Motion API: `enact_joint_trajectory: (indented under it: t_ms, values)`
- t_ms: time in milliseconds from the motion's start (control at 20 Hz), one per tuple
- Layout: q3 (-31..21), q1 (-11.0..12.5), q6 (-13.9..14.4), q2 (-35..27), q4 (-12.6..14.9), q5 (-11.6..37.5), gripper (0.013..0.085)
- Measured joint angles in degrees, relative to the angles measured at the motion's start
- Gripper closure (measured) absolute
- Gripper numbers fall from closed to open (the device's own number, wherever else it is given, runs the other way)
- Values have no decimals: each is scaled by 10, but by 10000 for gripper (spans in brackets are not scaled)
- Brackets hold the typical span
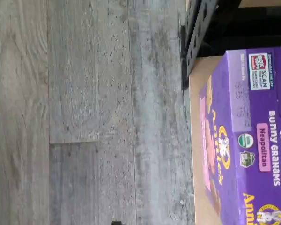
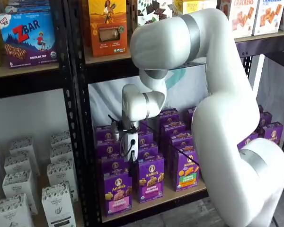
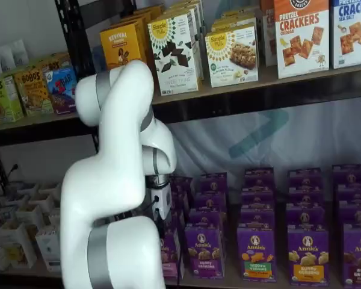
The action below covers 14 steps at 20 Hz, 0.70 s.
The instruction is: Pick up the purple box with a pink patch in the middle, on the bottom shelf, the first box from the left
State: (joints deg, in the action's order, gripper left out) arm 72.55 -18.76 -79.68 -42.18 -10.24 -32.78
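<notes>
The purple box (image 2: 117, 191) stands upright at the left front of the bottom shelf (image 2: 163, 200), with the pink patch (image 2: 116, 205) across its lower front. My gripper (image 2: 130, 163) hangs just above the box's top. Its fingers are dark against the cartons and no gap shows. In a shelf view the gripper (image 3: 164, 224) is partly hidden behind my arm, and only an edge of the box (image 3: 171, 253) shows. The wrist view shows the box (image 1: 246, 140) close up, with a pink "Neapolitan" label (image 1: 262, 146), on the tan board (image 1: 197, 117).
A purple carton with a purple label (image 2: 150, 182) stands right beside the box, then a green-and-orange one (image 2: 184, 172). More purple cartons stand behind. The black rack post (image 2: 80, 142) is at the left, with white cartons (image 2: 57, 203) beyond. Grey plank floor (image 1: 84, 112) lies below.
</notes>
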Motion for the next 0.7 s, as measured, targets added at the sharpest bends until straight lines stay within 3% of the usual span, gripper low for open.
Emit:
enact_joint_trajectory:
  t_ms: [200,700]
  values:
    - [11,3,-18,-18,-16,36,130]
    - [49,2,-16,-63,-14,56,130]
